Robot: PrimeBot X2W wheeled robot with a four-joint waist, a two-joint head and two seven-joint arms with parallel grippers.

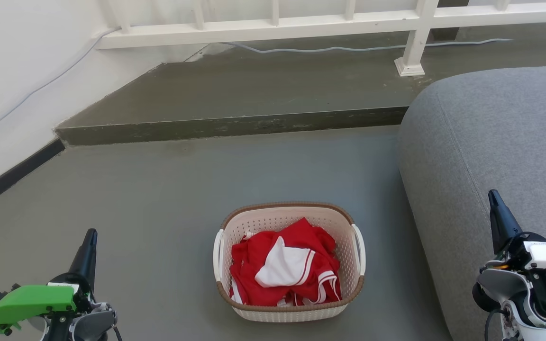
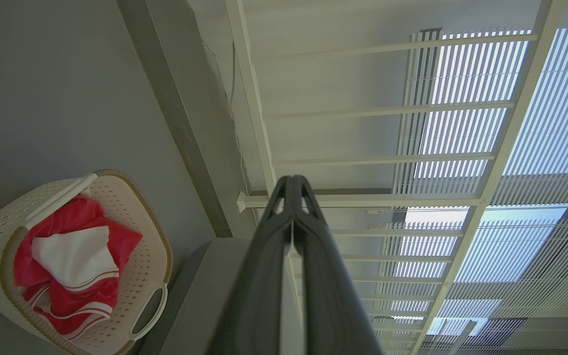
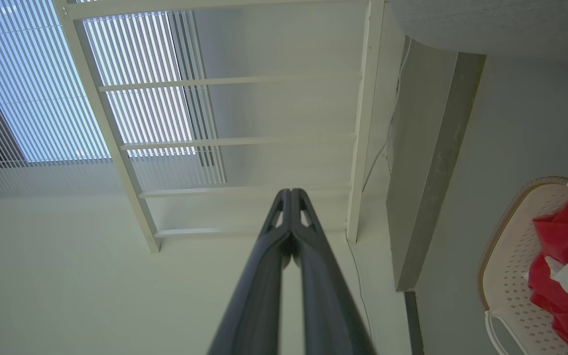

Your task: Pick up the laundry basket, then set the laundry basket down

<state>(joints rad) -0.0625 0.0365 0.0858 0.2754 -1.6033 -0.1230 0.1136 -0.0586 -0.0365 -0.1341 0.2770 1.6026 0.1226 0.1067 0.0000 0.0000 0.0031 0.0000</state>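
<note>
Laundry basket [image 1: 288, 265] on grey floor [image 1: 159, 199], beside grey sofa [image 1: 491, 156].

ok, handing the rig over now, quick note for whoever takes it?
Left gripper: shut, empty, left of the basket.
Right gripper: shut, empty, by the sofa.
Basket: on the floor between the grippers, red and white clothes inside, untouched.
Done: nothing yet.
Left: grip the handles, lift, set down.

Soft, even daylight leaves only faint shadows on the floor [image 1: 159, 189] in the head view, while both wrist views bend straight lines near their edges and the slatted window [image 2: 461, 130] glares pale.
</note>
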